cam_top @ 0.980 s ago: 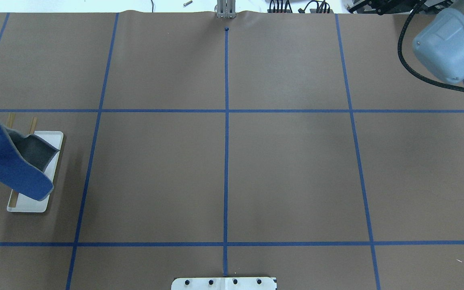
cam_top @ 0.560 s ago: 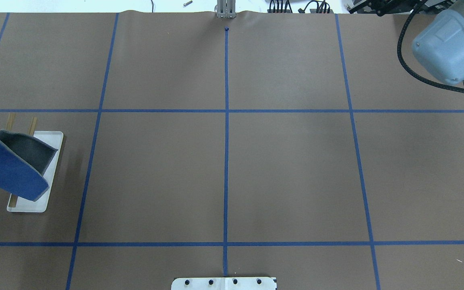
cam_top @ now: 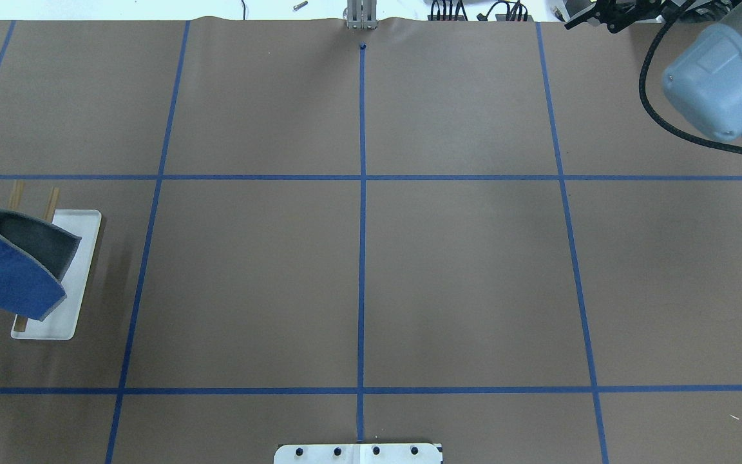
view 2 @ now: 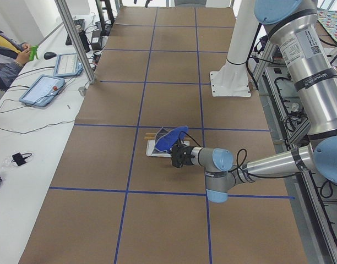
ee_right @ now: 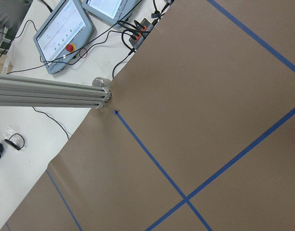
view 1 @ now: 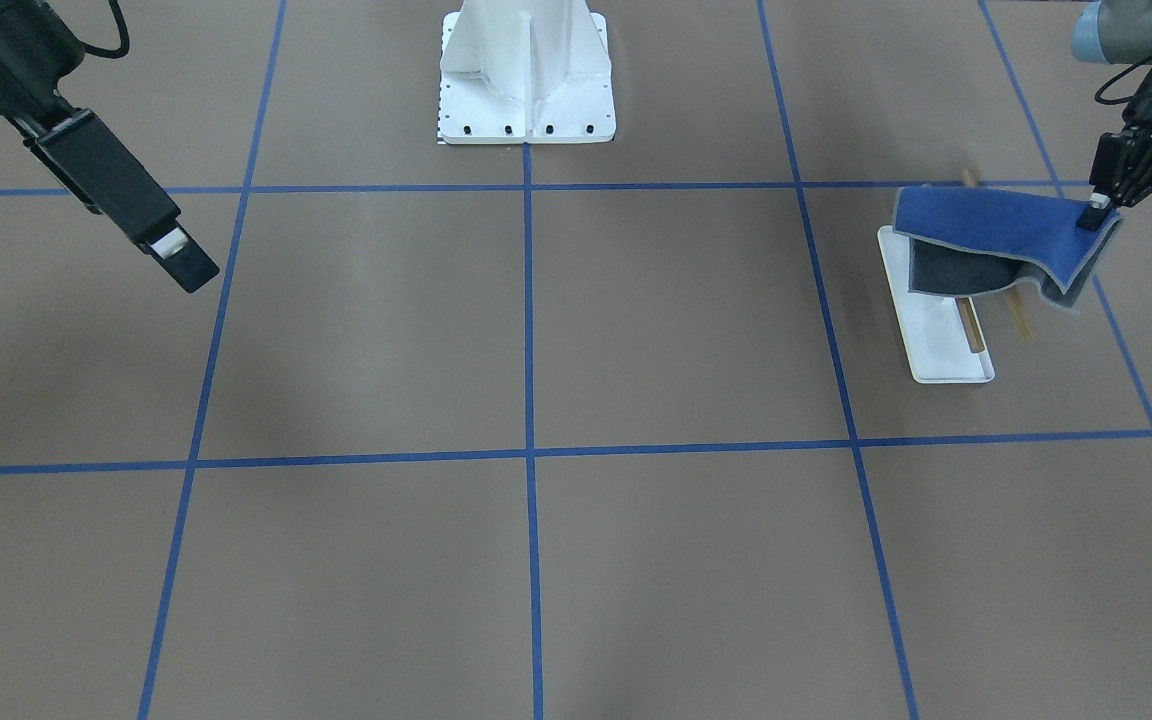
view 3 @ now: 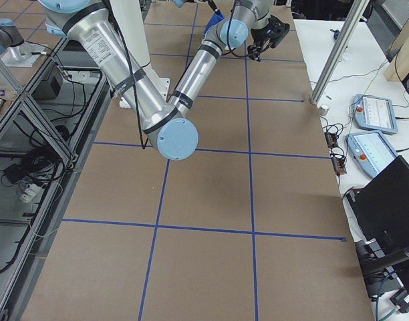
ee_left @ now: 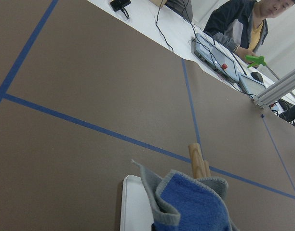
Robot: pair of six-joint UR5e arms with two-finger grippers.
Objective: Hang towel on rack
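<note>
The blue towel (view 1: 996, 228) with its grey border is draped over the rack (view 1: 936, 340), a white tray base with two tan rods (view 1: 972, 326). My left gripper (view 1: 1094, 214) is shut on the towel's corner and holds it up beside the rack, on the side away from the table's middle. In the overhead view the towel (cam_top: 4, 267) covers most of the rods (cam_top: 53, 200) and part of the tray (cam_top: 84, 258). The left wrist view shows bunched towel (ee_left: 195, 202) close up. My right gripper (view 1: 181, 262) hangs far off over bare table, seen edge-on.
The large white bolted pedestal (view 1: 526, 75) stands at the robot's side of the table. Blue tape lines cross the brown mat. Operators' tablets (ee_left: 220, 53) and cables lie beyond the far edge, by an aluminium post (ee_right: 51, 91).
The towel has been drawn toward the overhead view's left edge, baring more of the white tray. The right arm's elbow has shifted slightly.
</note>
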